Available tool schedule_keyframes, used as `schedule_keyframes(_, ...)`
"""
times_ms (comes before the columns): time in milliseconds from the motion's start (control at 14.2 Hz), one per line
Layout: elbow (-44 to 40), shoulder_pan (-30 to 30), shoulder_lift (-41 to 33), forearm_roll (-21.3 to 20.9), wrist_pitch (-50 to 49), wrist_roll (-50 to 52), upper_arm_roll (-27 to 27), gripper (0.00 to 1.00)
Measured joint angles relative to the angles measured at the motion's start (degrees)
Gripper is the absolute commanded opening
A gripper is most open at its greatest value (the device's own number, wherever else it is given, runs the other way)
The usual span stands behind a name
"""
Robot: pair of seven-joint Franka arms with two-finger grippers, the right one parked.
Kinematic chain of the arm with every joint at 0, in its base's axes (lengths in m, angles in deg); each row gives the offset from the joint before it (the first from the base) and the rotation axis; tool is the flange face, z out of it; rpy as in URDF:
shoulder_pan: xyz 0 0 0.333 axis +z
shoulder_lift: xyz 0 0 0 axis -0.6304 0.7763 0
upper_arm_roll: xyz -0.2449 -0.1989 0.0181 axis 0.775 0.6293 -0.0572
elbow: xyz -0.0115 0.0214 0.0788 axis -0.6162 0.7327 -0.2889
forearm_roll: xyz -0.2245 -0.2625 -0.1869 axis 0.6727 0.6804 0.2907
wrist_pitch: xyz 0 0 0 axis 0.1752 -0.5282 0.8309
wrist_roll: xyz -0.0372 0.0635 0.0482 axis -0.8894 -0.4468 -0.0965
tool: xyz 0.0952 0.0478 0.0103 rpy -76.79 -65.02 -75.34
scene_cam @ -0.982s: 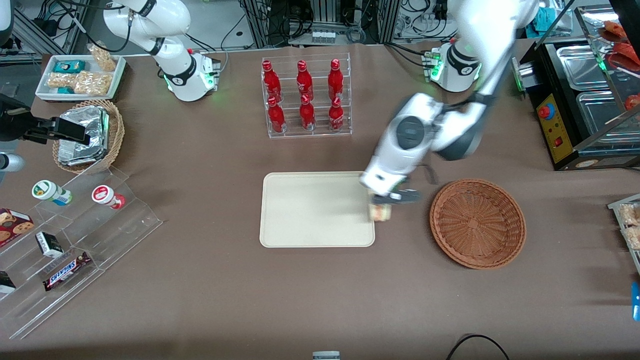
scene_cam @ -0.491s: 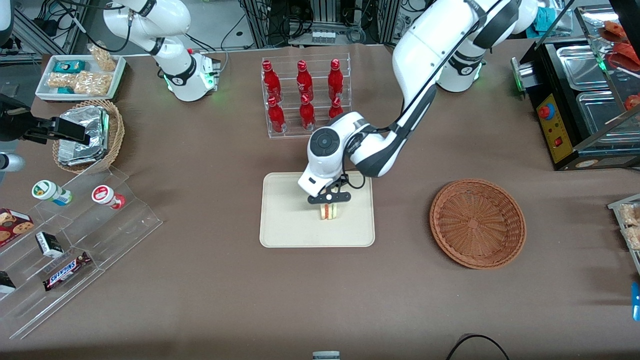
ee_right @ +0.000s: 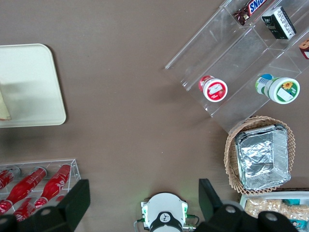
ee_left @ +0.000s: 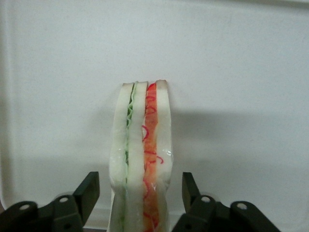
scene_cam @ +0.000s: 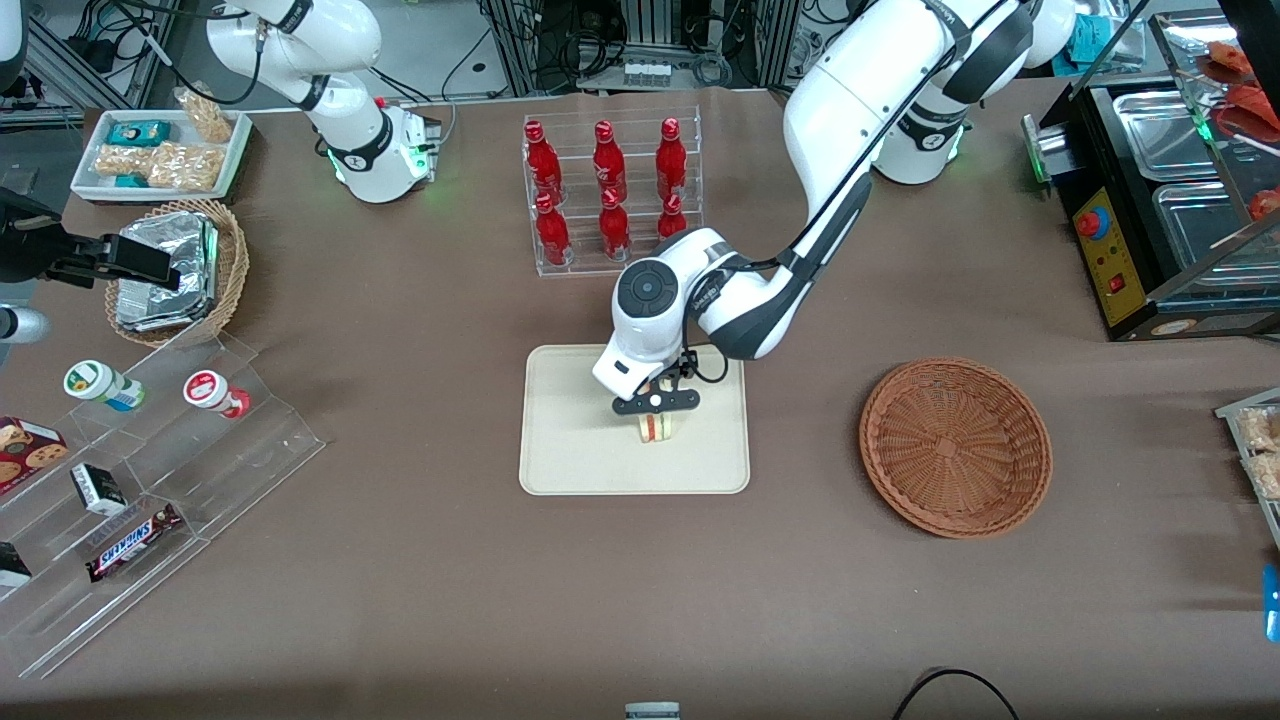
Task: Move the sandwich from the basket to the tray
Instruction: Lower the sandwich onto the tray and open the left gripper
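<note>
The sandwich (scene_cam: 655, 428) stands on its edge on the cream tray (scene_cam: 570, 450), in the part of the tray toward the working arm's end. My left gripper (scene_cam: 655, 403) is right above it. In the left wrist view the sandwich (ee_left: 142, 159) stands between the black fingers (ee_left: 89, 191), with a gap on each side, so the gripper (ee_left: 140, 193) is open around it and does not touch it. The tray (ee_left: 241, 72) fills the view under it. The reddish-brown basket (scene_cam: 955, 445) lies empty beside the tray, toward the working arm's end.
A clear rack of red bottles (scene_cam: 610, 195) stands farther from the front camera than the tray. Toward the parked arm's end are a tan basket of foil packets (scene_cam: 175, 270), a white snack dish (scene_cam: 160, 150) and clear stepped shelves (scene_cam: 150, 480). A black appliance (scene_cam: 1170, 200) stands at the working arm's end.
My gripper has carried the sandwich from the tray's edge near the basket to over the tray. It now stands on the tray with the fingers apart from it.
</note>
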Motion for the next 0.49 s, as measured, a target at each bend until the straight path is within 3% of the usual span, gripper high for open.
schedule_keyframes(281, -1.27, 0.2, -5.48, 0.19, -9.46, 0.07, -4.21, 1.0)
schedule_keyframes(491, 3.17, 0.46, -13.14, 2.82, -12.22, -2.17, -10.4, 1.0)
